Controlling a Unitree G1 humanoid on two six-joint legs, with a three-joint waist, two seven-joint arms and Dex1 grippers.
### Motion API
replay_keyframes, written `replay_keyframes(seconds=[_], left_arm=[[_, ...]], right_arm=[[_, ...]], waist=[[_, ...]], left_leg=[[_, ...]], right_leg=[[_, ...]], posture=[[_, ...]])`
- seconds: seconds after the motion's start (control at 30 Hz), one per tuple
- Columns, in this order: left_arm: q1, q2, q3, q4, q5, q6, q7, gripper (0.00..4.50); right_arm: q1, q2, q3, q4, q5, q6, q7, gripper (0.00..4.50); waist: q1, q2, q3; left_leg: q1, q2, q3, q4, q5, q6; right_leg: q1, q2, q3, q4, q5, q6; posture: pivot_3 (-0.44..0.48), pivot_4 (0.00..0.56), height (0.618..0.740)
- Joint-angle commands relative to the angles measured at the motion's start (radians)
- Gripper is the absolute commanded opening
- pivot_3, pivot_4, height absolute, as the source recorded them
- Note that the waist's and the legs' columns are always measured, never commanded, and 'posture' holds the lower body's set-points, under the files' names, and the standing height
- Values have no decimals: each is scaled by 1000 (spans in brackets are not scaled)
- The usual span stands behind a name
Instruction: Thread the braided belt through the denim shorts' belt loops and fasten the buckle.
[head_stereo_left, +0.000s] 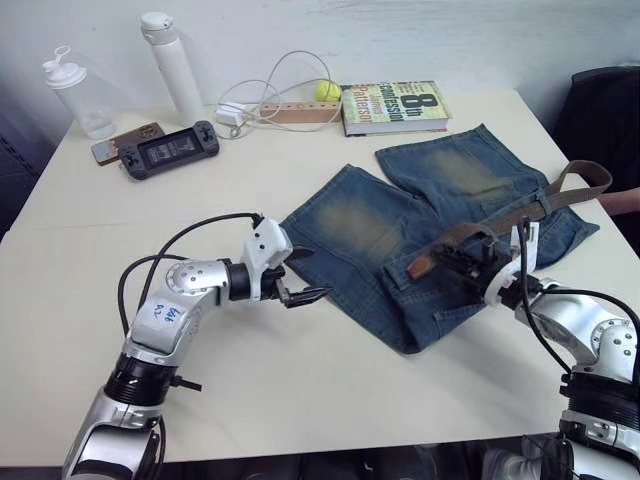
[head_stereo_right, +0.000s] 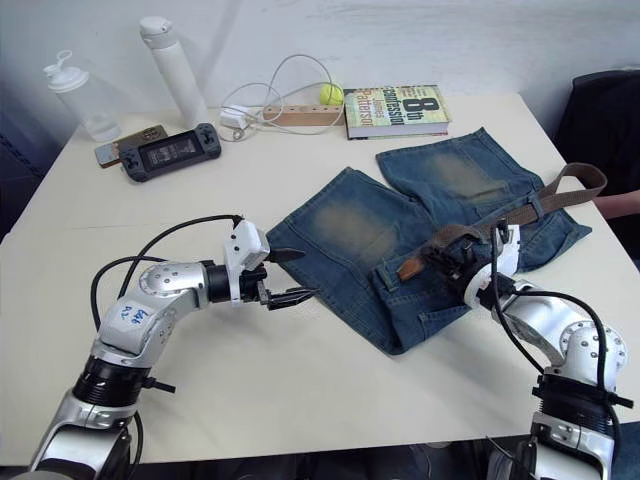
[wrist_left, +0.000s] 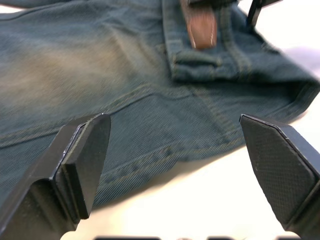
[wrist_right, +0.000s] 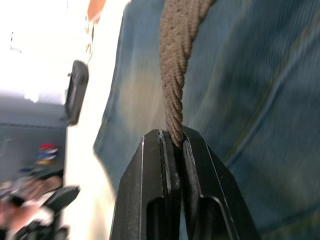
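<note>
Right wrist view shows my right end effector (wrist_right: 172, 145) pinching the braided belt (head_stereo_left: 500, 215), which runs along the waistband of the denim shorts (head_stereo_left: 400, 235) toward the bench's right edge. Its lighter tip points at my left end effector (head_stereo_left: 300, 275), spread beside the shorts.

Table (head_stereo_left: 300, 400): white top, bare surface beneath the left gripper, shorts beneath the right.

Far side of the table, well beyond the left gripper:
- Clear shaker bottle (head_stereo_left: 76, 95), upright, at the far corner.
- Tall white bottle (head_stereo_left: 172, 65), upright, beside it.
- Phone (head_stereo_left: 126, 142), flat, just beside a dark handheld console (head_stereo_left: 170, 149).
- White cable (head_stereo_left: 275, 85), looped, with its white plug (head_stereo_left: 232, 114).
- Wooden block (head_stereo_left: 300, 112), a yellow ball (head_stereo_left: 327, 90) at its end.

Beyond the right gripper:
- Book (head_stereo_left: 393, 106), flat, cover up.
- Dark chair (head_stereo_left: 605, 110) off the table edge.
</note>
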Motion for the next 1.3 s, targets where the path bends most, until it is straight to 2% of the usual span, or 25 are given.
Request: replay_keyframes(seconds=[0.03,0.27,0.53,0.83,0.97,1.07,1.2,1.3], left_arm=[[-13,25,-29,-36,27,-25,-23,4500],[-16,24,-24,-36,26,-20,-25,4500],[-22,17,-27,-21,29,-26,-23,4500],[-28,7,-33,-14,36,-33,-25,4500],[-31,-1,-39,-9,43,-39,-24,4500],[-32,-6,-42,-8,47,-40,-23,4500],[-29,-9,-45,-8,51,-41,-25,4500],[-25,-4,-48,-10,61,-48,-28,4500]], right_arm=[[36,44,25,-41,-80,-61,125,23],[78,135,39,-28,-134,-106,166,23],[127,236,84,-65,-77,-75,151,23],[142,197,176,-90,-108,27,133,23],[131,155,236,-98,-196,62,139,23],[125,153,227,-87,-197,67,120,23],[113,137,164,-95,-117,71,94,1692],[113,85,82,-117,-38,53,12,3031]], waist=[[1,0,0],[-1,0,0],[-10,-1,-1],[-25,-1,-3],[-25,-2,-3],[-24,-5,-6],[-22,-5,-6],[-19,-5,-6]], left_leg=[[0,0,0,0,0,0],[1,0,0,0,0,0],[2,1,-1,-1,0,0],[3,1,-1,-2,0,0],[3,1,-1,-2,0,0],[3,1,-1,-2,0,0],[3,1,-1,-2,0,0],[3,0,-1,-2,0,0]], right_leg=[[0,0,0,0,0,0],[0,0,0,0,0,0],[0,1,0,1,0,0],[0,1,0,1,0,-1],[0,1,0,1,0,-1],[1,1,0,1,0,-1],[1,1,0,0,-1,-1],[1,1,0,0,0,-1]], posture=[[0,150,740],[0,150,740],[0,150,740],[0,150,740],[0,150,740],[0,150,740],[0,150,740],[0,150,740]])
